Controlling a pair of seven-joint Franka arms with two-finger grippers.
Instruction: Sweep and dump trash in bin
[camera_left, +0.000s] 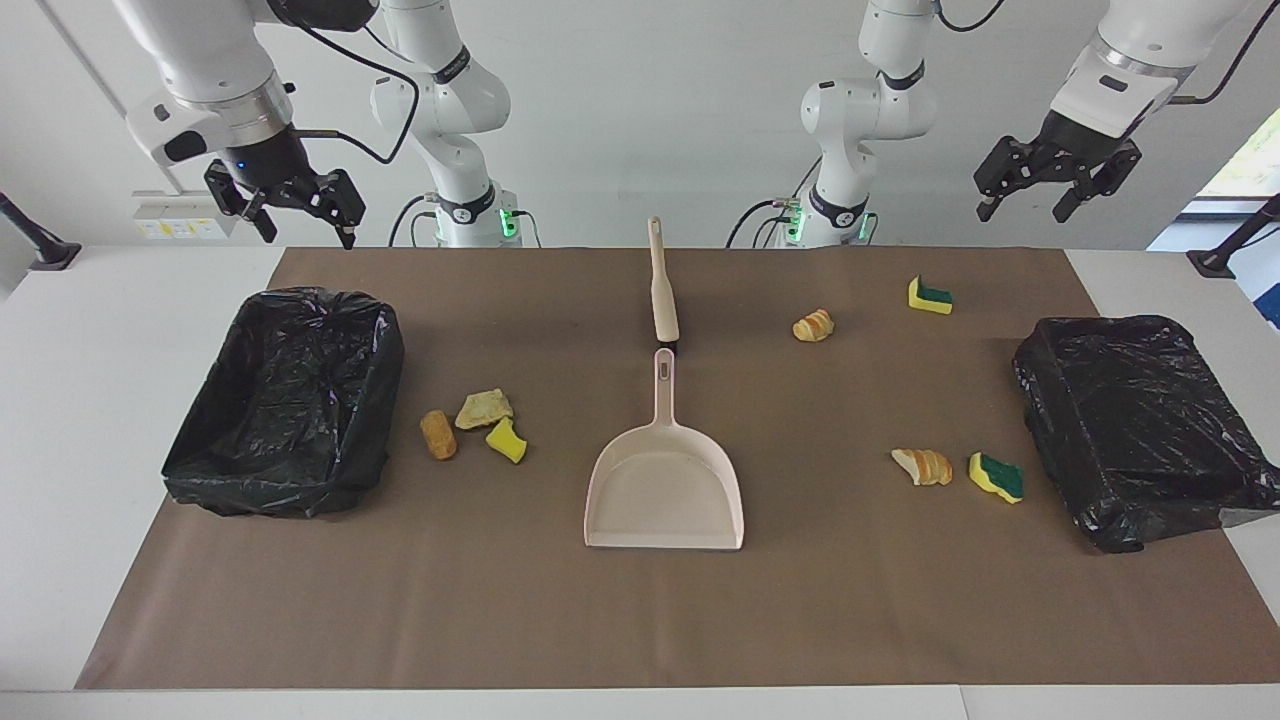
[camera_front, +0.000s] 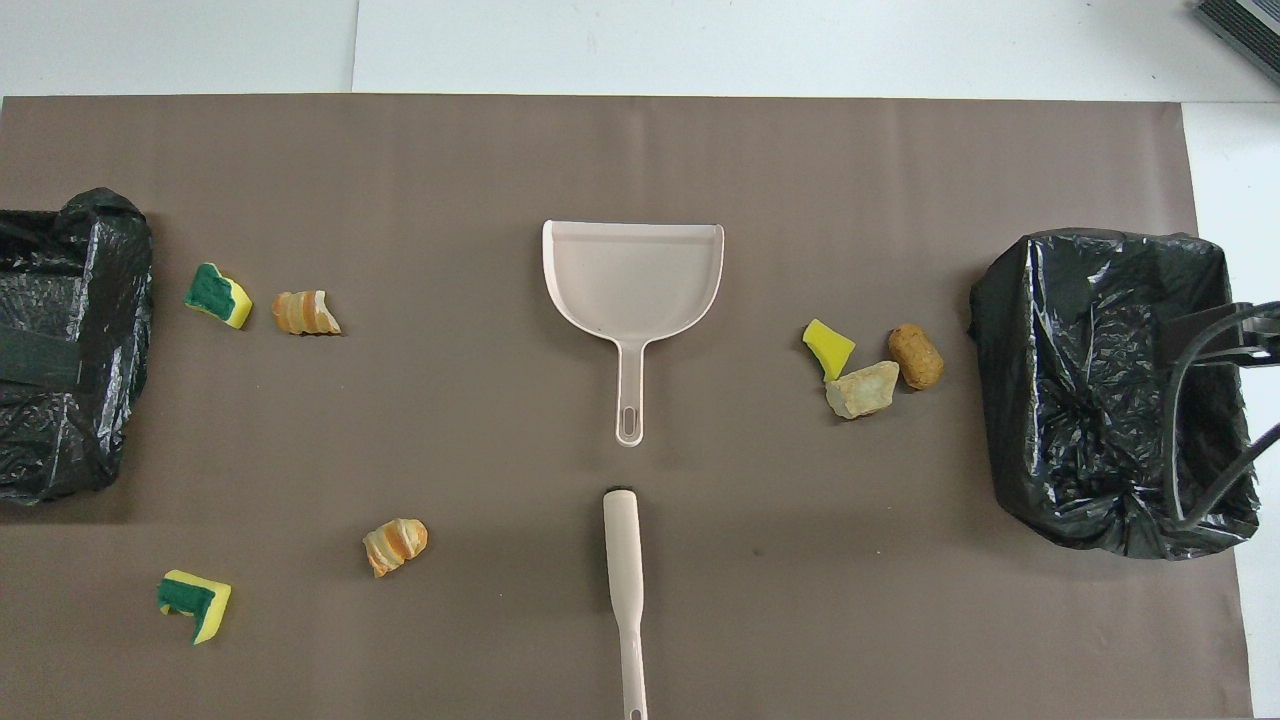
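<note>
We see seven scraps of trash on the brown mat (camera_left: 640, 620). A group of three sits beside the bin (camera_left: 290, 400) at the right arm's end: a brown lump (camera_left: 438, 434), a beige lump (camera_left: 484, 408) and a yellow sponge bit (camera_left: 507, 440). The other four lie toward the left arm's end: two bread pieces (camera_left: 813, 325) (camera_left: 922, 466) and two green-yellow sponge chunks (camera_left: 930, 294) (camera_left: 996, 476), near the second bin (camera_left: 1140, 430).

We judge all the scraps light and soft; the sponge may bounce or roll when swept, and the bread may crumble.

The pink dustpan (camera_left: 665, 480) lies mid-mat, mouth at 6 o'clock in the facing view, handle toward the robots. The brush (camera_left: 662, 285) lies in line with it at 12 o'clock, nearer the robots, a small gap between. We judge both rigid light plastic; best grip is mid-handle on each.

The right gripper (camera_left: 300, 215) hangs in the air above its bin, jaws apart, holding nothing. The left gripper (camera_left: 1030, 198) hangs above the table's edge at its end, jaws apart, holding nothing.

Nothing blocks the handles. The bin liners are floppy and could snag the dustpan edge when dumping.
</note>
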